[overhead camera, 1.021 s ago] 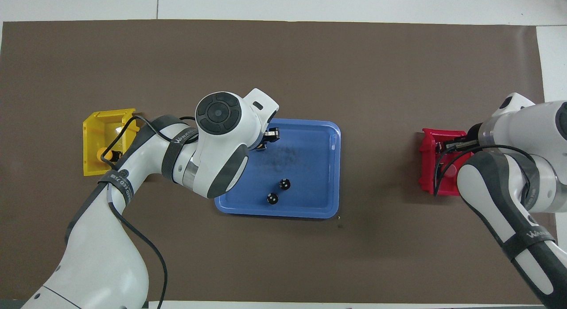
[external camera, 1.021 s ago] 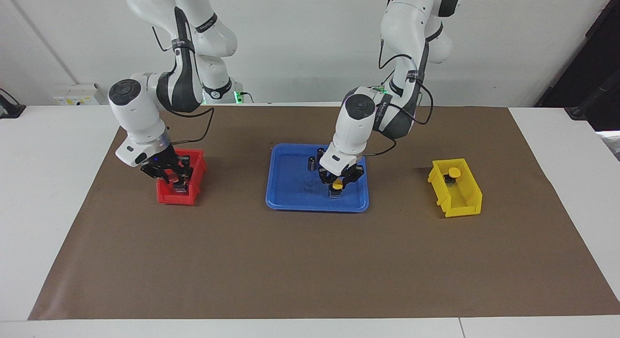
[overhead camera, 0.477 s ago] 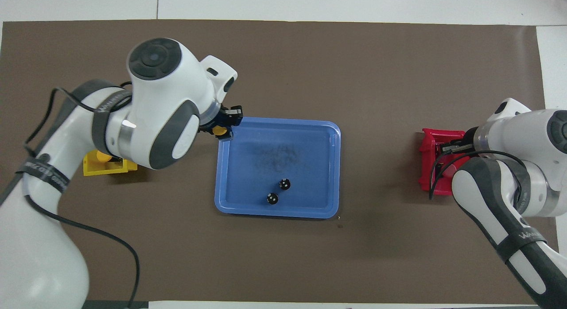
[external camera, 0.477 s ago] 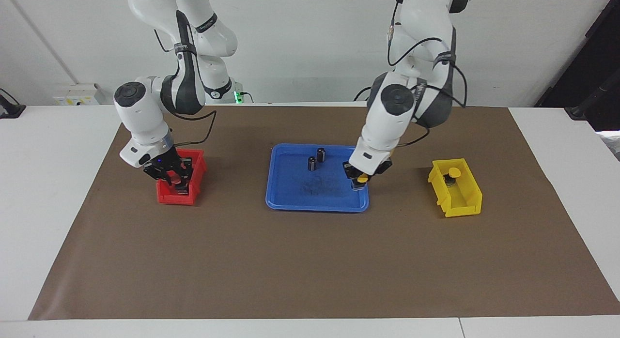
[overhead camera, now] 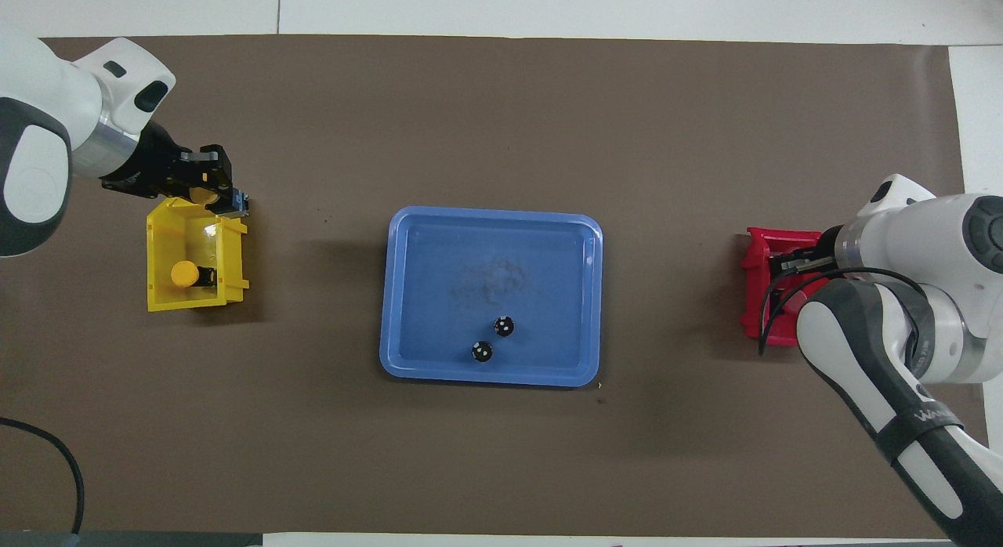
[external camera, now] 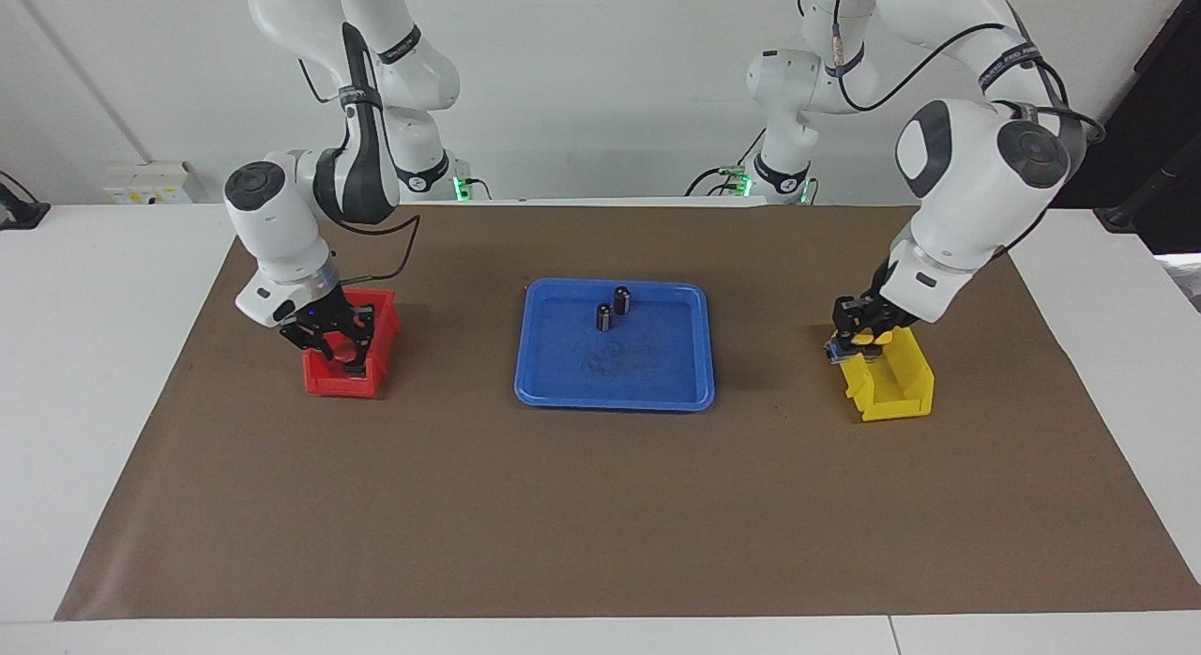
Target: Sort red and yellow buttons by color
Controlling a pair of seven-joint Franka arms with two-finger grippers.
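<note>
My left gripper (external camera: 858, 339) is shut on a yellow button (external camera: 862, 337) and holds it high above the rim of the yellow bin (external camera: 901, 392). In the overhead view this gripper (overhead camera: 208, 190) and its button (overhead camera: 205, 195) are over the bin's edge (overhead camera: 157, 249). A second yellow button (overhead camera: 184, 273) lies in that bin. My right gripper (external camera: 338, 341) is down in the red bin (external camera: 328, 383), which also shows in the overhead view (overhead camera: 754, 296). The red buttons are hidden by the gripper and the bin's walls.
A blue tray (external camera: 615, 403) sits mid-table on the brown mat, with two dark capless cylinders (external camera: 605, 317) (external camera: 621, 300) in its part nearer to the robots. The tray (overhead camera: 490, 378) and the cylinders (overhead camera: 505, 325) (overhead camera: 482, 351) show from overhead too.
My left gripper lifted the yellow button out of the blue tray and carried it to the yellow bin. My right gripper stayed in the red bin and barely moved.
</note>
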